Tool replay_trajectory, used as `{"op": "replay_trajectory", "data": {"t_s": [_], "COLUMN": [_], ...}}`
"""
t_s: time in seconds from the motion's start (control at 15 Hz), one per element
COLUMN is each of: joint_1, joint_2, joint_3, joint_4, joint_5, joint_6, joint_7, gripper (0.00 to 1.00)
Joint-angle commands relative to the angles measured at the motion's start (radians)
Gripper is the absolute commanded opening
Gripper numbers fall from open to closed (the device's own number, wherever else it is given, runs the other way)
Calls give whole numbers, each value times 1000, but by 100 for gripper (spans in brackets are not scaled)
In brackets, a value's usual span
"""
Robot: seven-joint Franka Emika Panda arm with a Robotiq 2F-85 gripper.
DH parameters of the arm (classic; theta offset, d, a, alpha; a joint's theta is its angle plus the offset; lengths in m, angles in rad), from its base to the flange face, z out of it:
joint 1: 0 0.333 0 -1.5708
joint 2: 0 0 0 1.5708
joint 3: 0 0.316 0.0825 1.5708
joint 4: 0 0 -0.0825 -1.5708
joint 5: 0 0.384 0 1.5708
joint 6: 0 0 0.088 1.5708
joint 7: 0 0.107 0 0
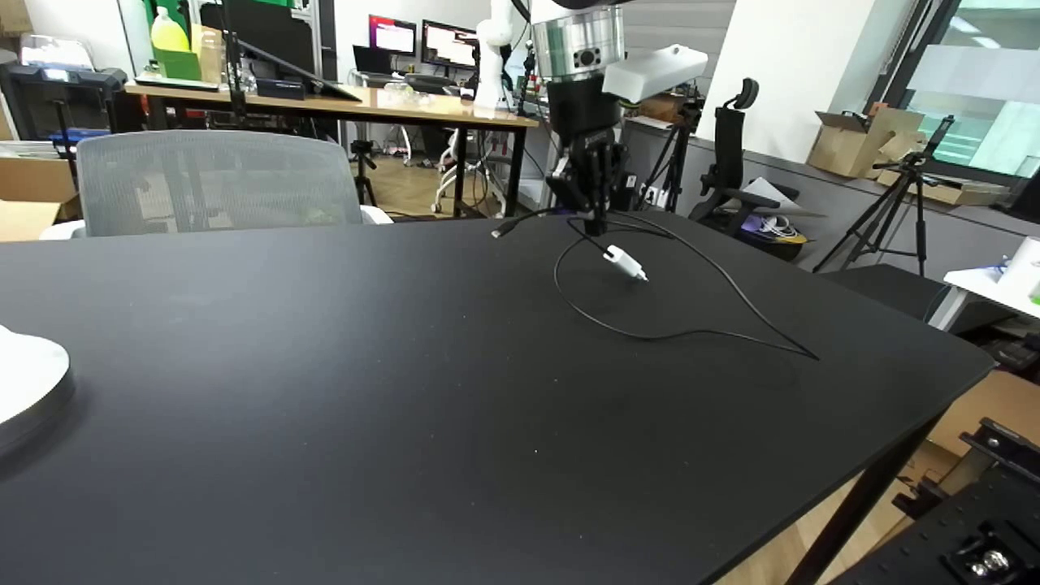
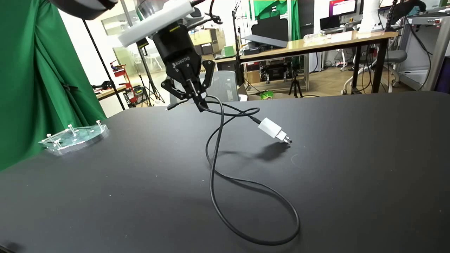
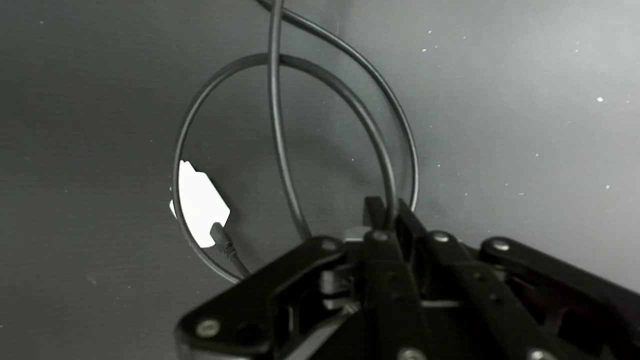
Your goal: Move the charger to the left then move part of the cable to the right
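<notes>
The white charger (image 1: 626, 263) hangs or tilts just above the table, with its shadow below it in an exterior view (image 2: 270, 128). In the wrist view the charger (image 3: 200, 207) is left of the jaws, with a cord crossing over it. The black cable (image 2: 212, 182) loops over the table towards the front; it also shows in an exterior view (image 1: 691, 331) and in the wrist view (image 3: 275, 100). My gripper (image 3: 391, 212) is shut on a part of the cable, above the table; it shows in both exterior views (image 1: 595, 223) (image 2: 201, 104). The plug tip (image 2: 172, 106) sticks out beside the fingers.
The black table (image 1: 325, 406) carries a white rounded object (image 1: 28, 374) at the left edge. A clear plate with bolts (image 2: 75, 138) lies at the table's far left. A grey chair (image 1: 219, 183) stands behind the table's back edge.
</notes>
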State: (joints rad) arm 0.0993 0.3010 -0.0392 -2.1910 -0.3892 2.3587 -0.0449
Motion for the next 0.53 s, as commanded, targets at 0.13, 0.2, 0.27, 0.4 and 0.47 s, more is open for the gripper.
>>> {"op": "replay_trajectory", "data": {"t_s": [0.13, 0.2, 0.27, 0.4, 0.47], "joint_1": [-9, -17, -23, -28, -30], "joint_2": [34, 44, 55, 70, 75], "joint_3": [33, 47, 62, 93, 107], "joint_4": [14, 20, 25, 30, 31], "joint_5": [20, 65, 113, 205, 251], "joint_6": [52, 65, 74, 107, 121], "joint_7": [12, -3, -18, -33, -36], "gripper": [2, 2, 2, 2, 2]}}
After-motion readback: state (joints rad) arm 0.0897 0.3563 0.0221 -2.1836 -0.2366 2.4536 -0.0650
